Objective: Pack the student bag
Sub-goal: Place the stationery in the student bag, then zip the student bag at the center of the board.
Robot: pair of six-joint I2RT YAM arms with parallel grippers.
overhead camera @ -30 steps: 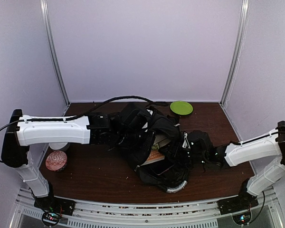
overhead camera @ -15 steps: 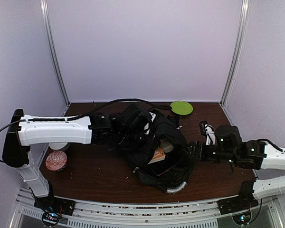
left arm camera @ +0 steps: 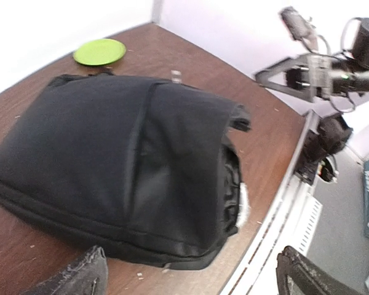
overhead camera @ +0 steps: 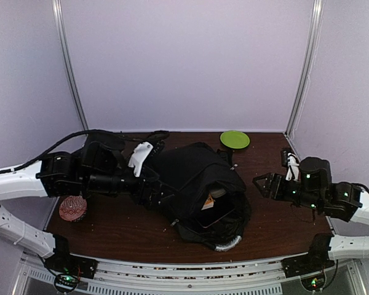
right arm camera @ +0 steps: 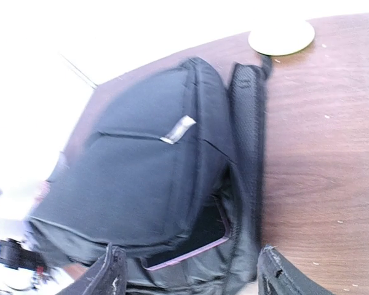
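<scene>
Brown table (overhead camera: 111, 228) under pale walls held the bag (overhead camera: 184, 175) at its centre, lying flat with its mouth gaping toward 5 o'clock. A flat dark slab and something orange (overhead camera: 207, 203) showed inside the mouth. A green disc (overhead camera: 234, 139) sat at 1 o'clock, apart from the bag, and a red-patterned round thing (overhead camera: 72, 208) sat at 9 o'clock.

The left gripper (left arm camera: 194, 275) hung at the bag's 9 o'clock side with its fingers spread wide and nothing between them. The right gripper (overhead camera: 262, 184) waited at 3 o'clock, clear of the fabric, likewise parted and empty.

Closing the mouth looked like the job in hand. It would go best with the left fingers pinning the 9 o'clock side while the right took the flap edge low, so the contents stayed tucked in. No zip pull could be made out.

No writing could be read. The grey tab (right arm camera: 178, 129) on the bag looked blank, and the orange item's print was too small to read.
</scene>
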